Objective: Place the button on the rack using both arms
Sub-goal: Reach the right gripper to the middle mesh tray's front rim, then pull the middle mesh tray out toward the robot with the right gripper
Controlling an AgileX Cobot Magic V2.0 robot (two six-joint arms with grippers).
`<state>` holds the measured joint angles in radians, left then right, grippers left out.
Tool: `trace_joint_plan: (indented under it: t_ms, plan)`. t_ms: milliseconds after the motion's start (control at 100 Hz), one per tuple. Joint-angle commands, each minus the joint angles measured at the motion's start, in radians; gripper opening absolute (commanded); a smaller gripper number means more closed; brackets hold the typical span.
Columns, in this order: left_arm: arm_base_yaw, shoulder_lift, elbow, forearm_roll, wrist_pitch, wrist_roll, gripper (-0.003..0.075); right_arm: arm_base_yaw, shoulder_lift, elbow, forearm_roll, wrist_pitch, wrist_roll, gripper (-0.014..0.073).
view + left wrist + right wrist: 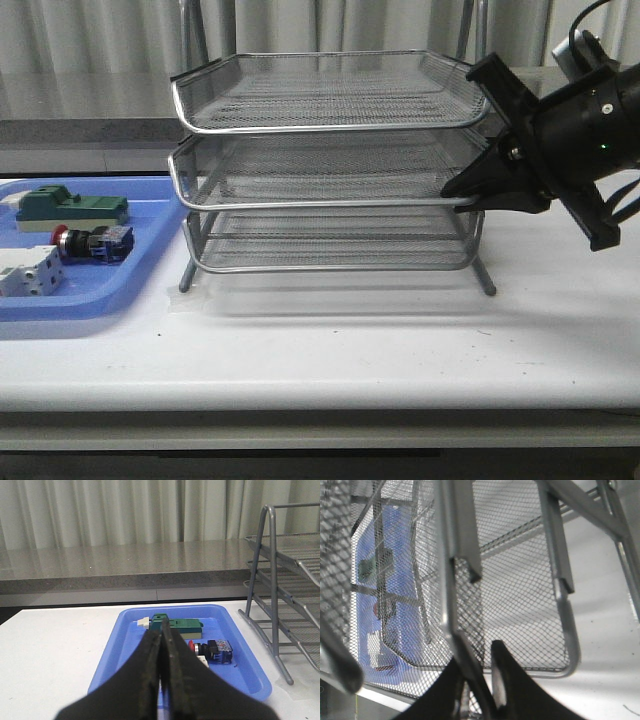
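Front view: the rack [330, 165] is standing mid-table, three mesh tiers, and the right claw [470, 197] is sitting at the right front corner of the middle tier, its black fingers closing on the tray's wire rim. The right wrist view is confirming this: the rim wire is running between the two dark fingertips [507, 680], with mesh filling nearly the whole picture. The left arm is not showing in the front view; only the left wrist view is giving the left claw [161, 647], fingers pressed together, holding nothing, hovering above the near end of the blue tray [245, 672]. The button [92, 242] is lying on its side in that tray, left of the rack, red head pointing left, with a green block [75, 207] beyond it and a white-grey terminal block [28, 272] nearer. The table [400, 340] in front of the rack is lying bare; the tray's right edge is ending just beside the rack's left foot.
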<state>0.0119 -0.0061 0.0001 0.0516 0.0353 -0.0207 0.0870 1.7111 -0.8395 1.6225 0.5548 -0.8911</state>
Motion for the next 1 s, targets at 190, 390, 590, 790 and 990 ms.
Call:
trace_joint_plan:
  t_ms: [190,390,590,790,990]
  plan:
    - [-0.002,-0.031,0.048,-0.008,-0.077,-0.013,-0.0020,0.000,-0.057,0.110,-0.070,0.065,-0.039,0.0036]
    - [-0.002,-0.031,0.048,-0.008,-0.077,-0.013,-0.0020,0.000,-0.148,0.255,-0.069,0.039,-0.087,0.0036]
    - [-0.002,-0.031,0.048,-0.008,-0.077,-0.013,-0.0020,0.000,-0.278,0.394,-0.069,0.012,-0.089,0.0036]
    - [-0.002,-0.031,0.048,-0.008,-0.077,-0.013,-0.0020,0.000,-0.388,0.462,-0.069,0.009,-0.089,0.0037]
    - [-0.002,-0.031,0.048,-0.008,-0.077,-0.013,-0.0020,0.000,-0.411,0.463,-0.072,0.010,-0.089,0.0218]
